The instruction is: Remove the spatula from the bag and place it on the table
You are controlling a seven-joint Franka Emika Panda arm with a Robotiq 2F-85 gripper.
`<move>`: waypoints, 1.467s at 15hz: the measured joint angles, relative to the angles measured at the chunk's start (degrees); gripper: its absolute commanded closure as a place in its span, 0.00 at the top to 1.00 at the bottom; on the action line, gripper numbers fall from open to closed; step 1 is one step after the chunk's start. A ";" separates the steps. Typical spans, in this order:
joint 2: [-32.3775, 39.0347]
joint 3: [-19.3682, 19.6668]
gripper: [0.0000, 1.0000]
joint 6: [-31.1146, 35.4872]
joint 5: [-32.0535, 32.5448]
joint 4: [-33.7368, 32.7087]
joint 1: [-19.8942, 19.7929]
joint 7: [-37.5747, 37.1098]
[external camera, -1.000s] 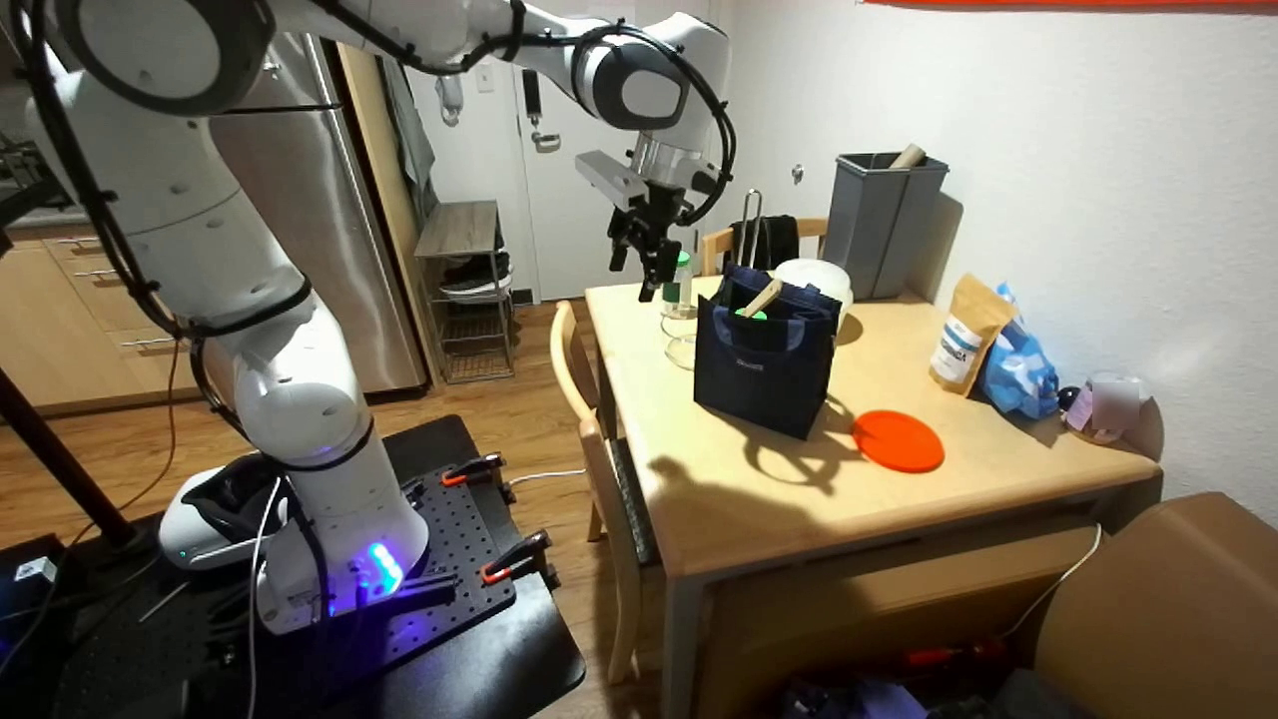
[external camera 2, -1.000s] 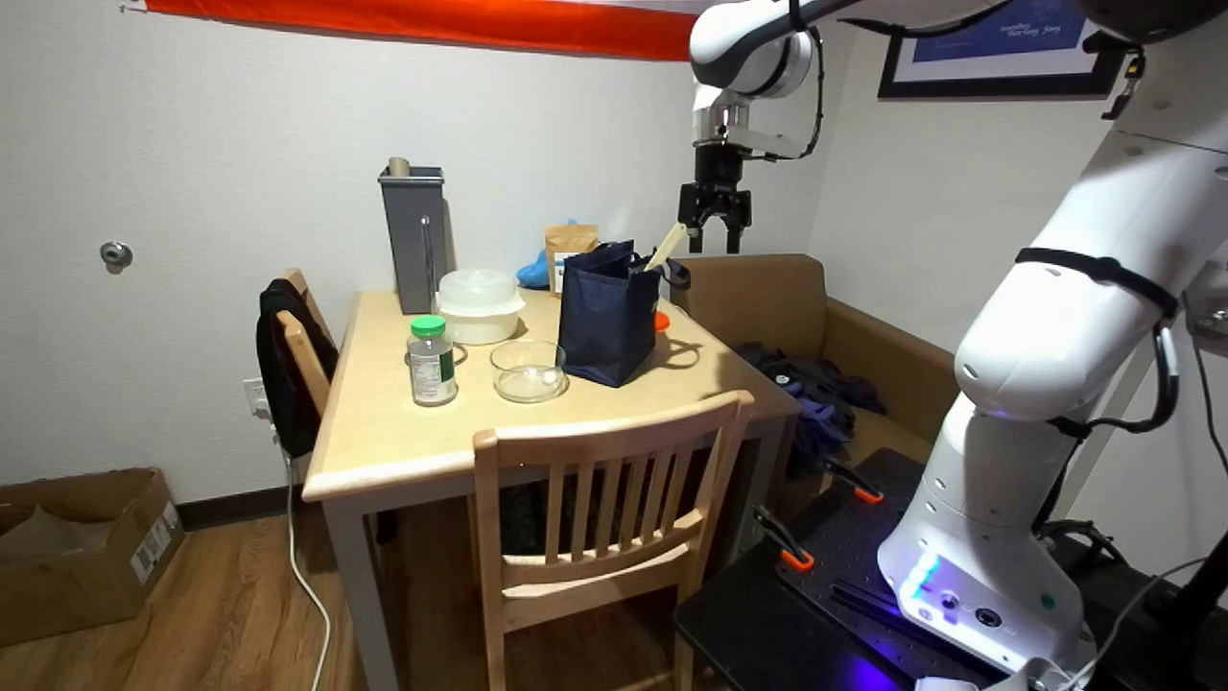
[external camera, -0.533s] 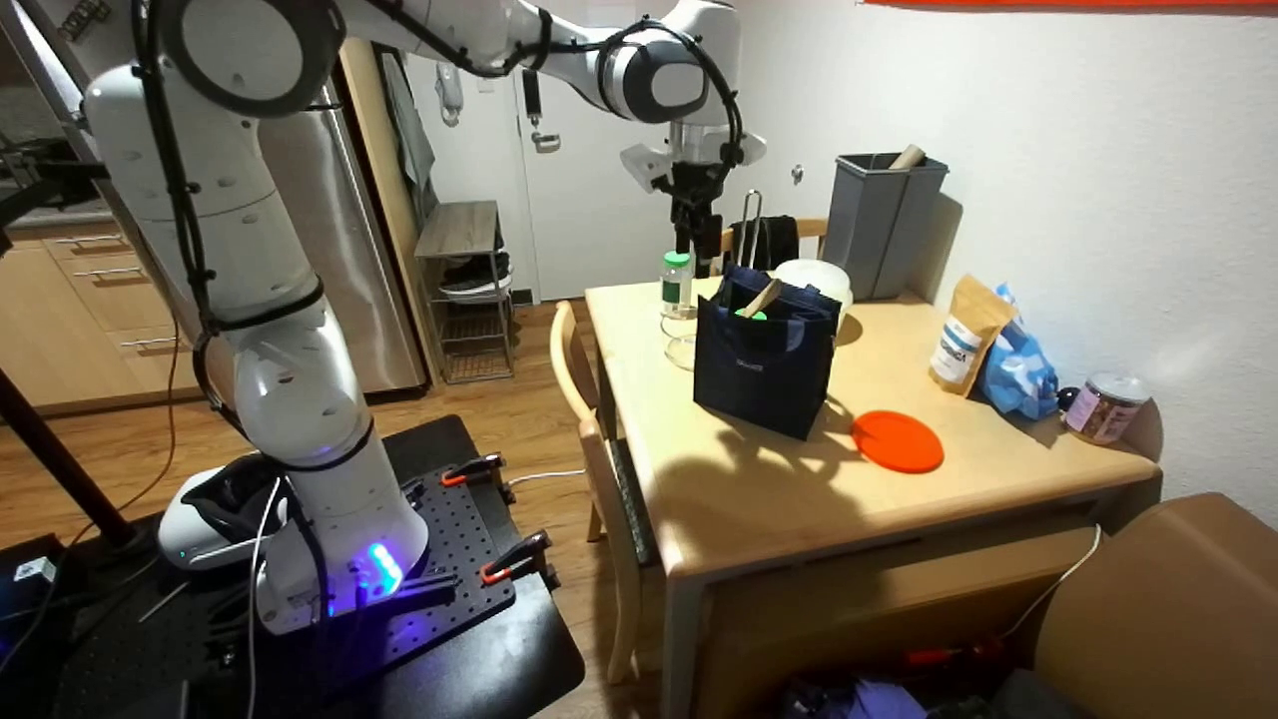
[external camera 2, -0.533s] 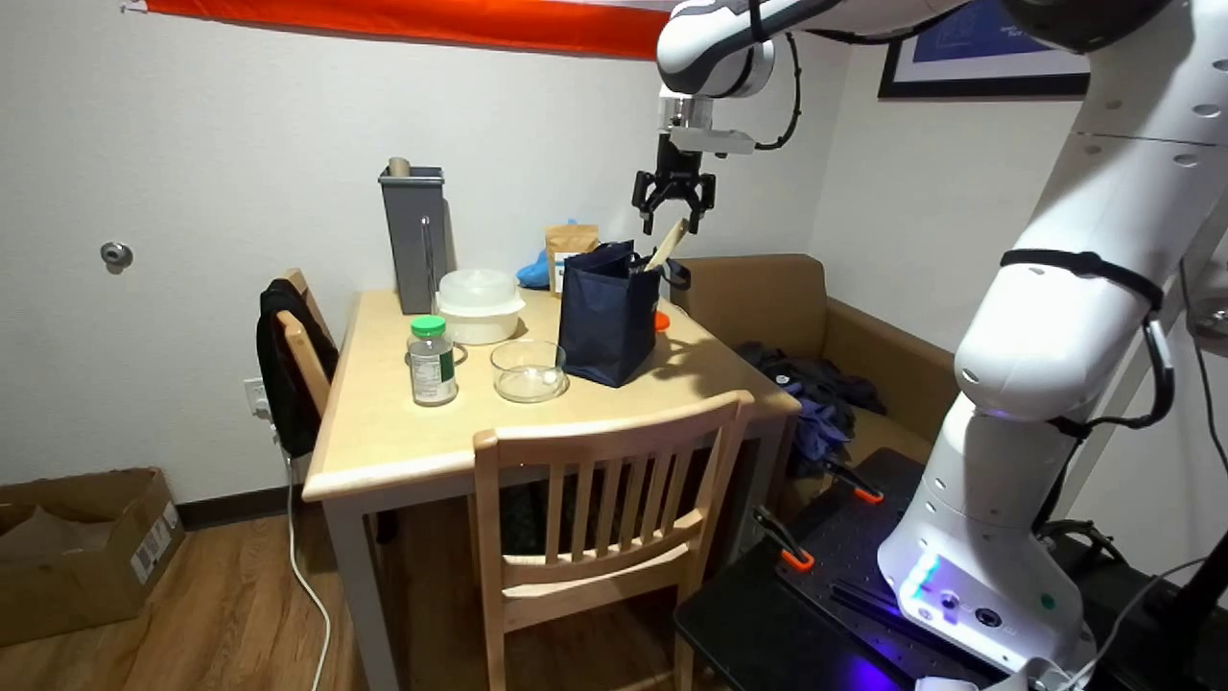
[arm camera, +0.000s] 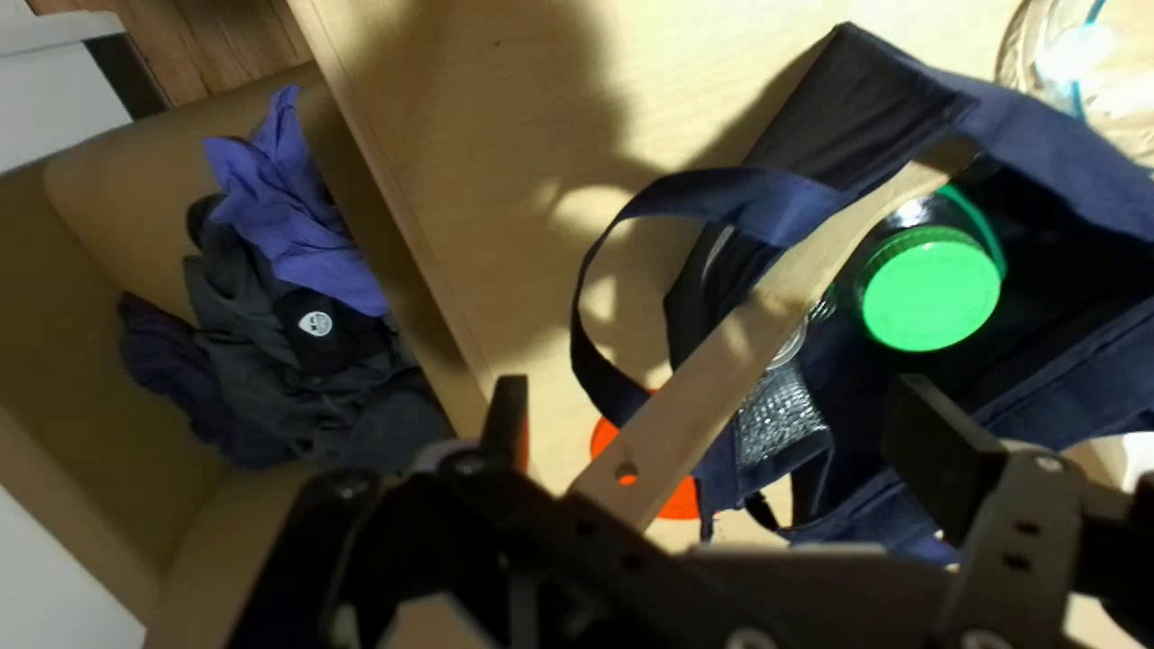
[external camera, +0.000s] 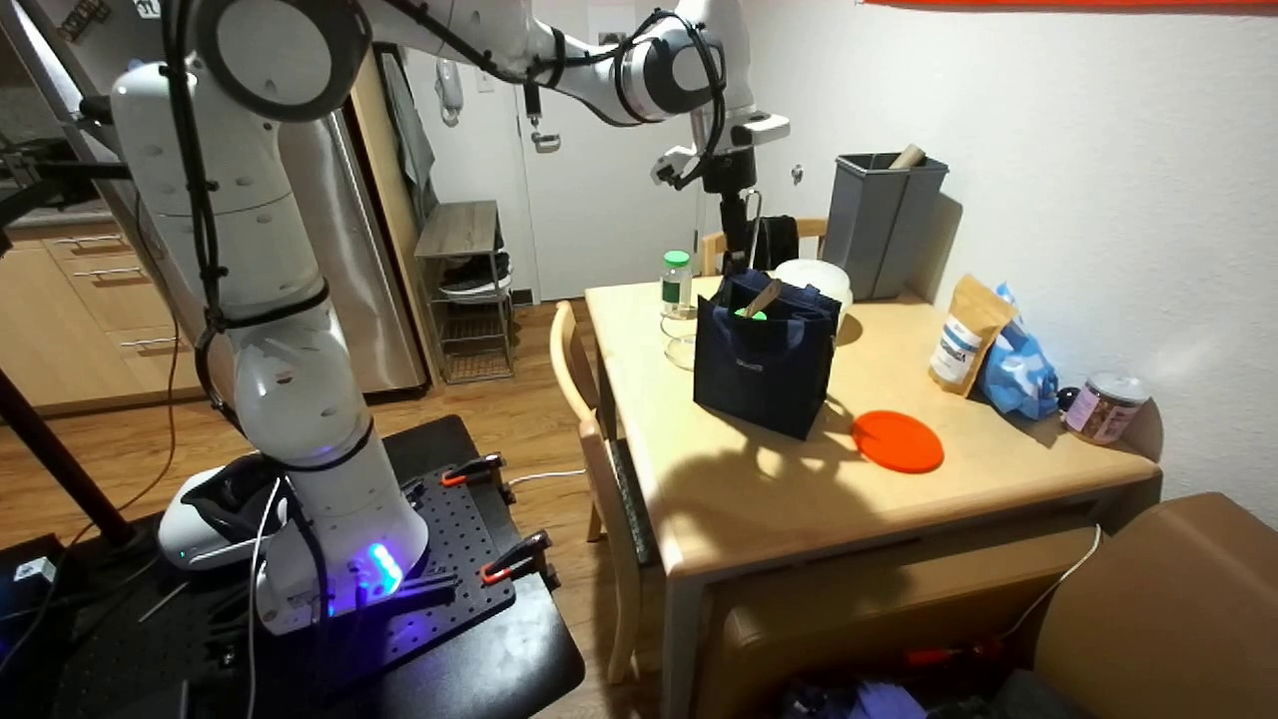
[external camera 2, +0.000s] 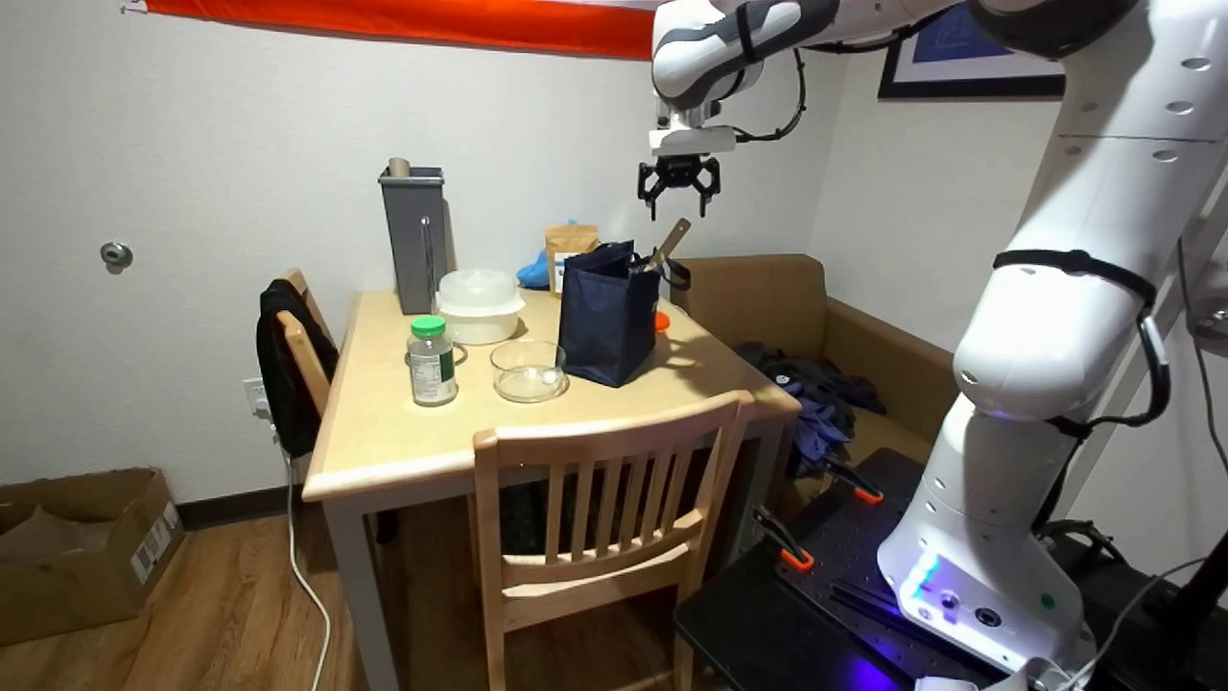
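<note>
Swinging in towards the bag (external camera: 754, 384), the gripper (external camera: 737, 262) has just closed most of the way to it: in an exterior view it hung clear of the bag 1 second ago, and now shows in line with the bag's far rim, turned edge-on, so the gap cannot be read from there. The spatula (external camera: 763, 299) has not moved; its handle pokes up out of the bag, the rest hidden inside, and the bag stands upright on the table (external camera: 1018, 439). In an exterior view the fingers (external camera 2: 704, 203) stand well apart with nothing clasped, just above the handle's free end, which leans out past the bag's rim and looks darker than before, probably shaded by the gripper; a glass bowl (external camera 2: 525, 376) sits beside the bag, away from that lean. In the wrist view the handle slants out of the bag's mouth past a green-lidded jar (arm camera: 930, 288), its holed end showing between the 2 fingers, nearer the finger off the bag. A loop of strap (arm camera: 712, 191) hangs close by. So the approach looks nearly done, with the grasp yet to come; lowering and centring seem next, without pinching the strap. Lifting out and setting down both remain.
</note>
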State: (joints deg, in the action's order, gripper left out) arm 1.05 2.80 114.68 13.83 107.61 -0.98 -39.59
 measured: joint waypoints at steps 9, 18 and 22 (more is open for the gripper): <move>2.80 2.34 1.00 0.01 2.86 -0.15 -2.02 -10.41; 3.59 2.67 1.00 0.08 0.10 -2.98 -2.08 -10.41; 4.01 2.43 1.00 0.16 -1.15 -4.29 -1.96 -10.07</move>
State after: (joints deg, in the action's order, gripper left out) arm 5.07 5.23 114.84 12.68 103.33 -2.94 -49.66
